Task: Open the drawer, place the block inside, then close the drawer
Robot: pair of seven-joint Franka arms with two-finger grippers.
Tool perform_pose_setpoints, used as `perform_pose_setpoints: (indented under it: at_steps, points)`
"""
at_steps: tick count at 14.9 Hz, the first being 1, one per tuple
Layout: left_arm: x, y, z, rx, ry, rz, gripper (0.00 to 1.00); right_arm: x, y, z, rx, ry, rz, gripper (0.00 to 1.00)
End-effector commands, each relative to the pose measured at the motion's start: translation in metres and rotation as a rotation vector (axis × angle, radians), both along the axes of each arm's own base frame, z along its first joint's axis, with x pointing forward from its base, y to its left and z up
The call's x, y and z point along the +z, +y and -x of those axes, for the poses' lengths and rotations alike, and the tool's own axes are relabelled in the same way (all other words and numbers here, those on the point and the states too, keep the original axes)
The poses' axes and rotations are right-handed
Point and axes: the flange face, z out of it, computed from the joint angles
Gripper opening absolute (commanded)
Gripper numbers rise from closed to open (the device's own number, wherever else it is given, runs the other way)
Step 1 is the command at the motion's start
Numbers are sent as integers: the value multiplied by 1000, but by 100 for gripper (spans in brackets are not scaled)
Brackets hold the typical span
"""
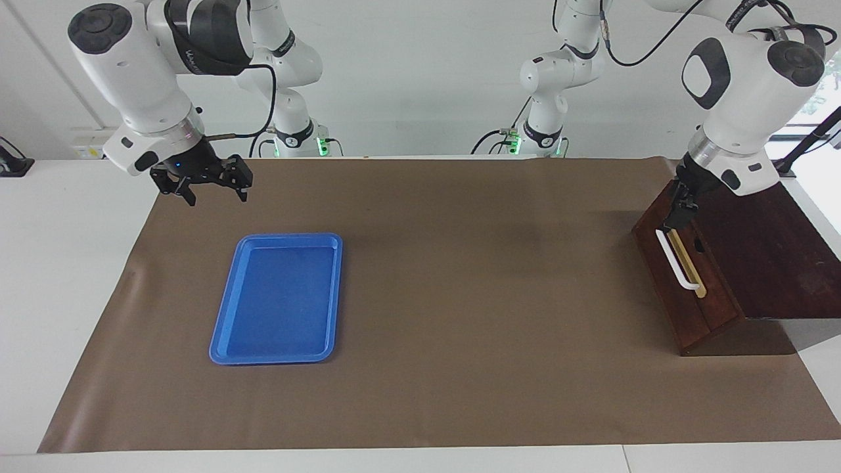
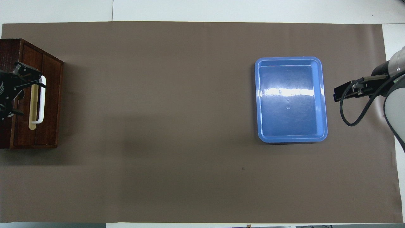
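The dark reddish-brown wooden drawer [image 1: 683,279] is seen shut, no block visible; both the left end effector [image 1: 680,211] and the right end effector [image 1: 209,187] are open, empty.

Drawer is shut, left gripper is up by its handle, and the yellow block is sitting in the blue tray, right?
Not quite. The blue tray holds nothing, as the overhead view shows, and no yellow block appears in either view. The rest stands: the drawer is shut and the left gripper is by its white handle.

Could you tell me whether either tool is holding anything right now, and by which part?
Nothing is held: the left tool and the right tool are both open.
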Motion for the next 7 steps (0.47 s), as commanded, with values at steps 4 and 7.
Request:
perform_pose_setpoints:
  at_steps: [4, 7]
  points:
    - [5, -23, 23, -528, 100, 108, 100, 0, -3, 5, 15, 5, 10, 100]
    - [6, -45, 21, -583, 102, 110, 100, 1, -3, 5, 15, 5, 10, 100]
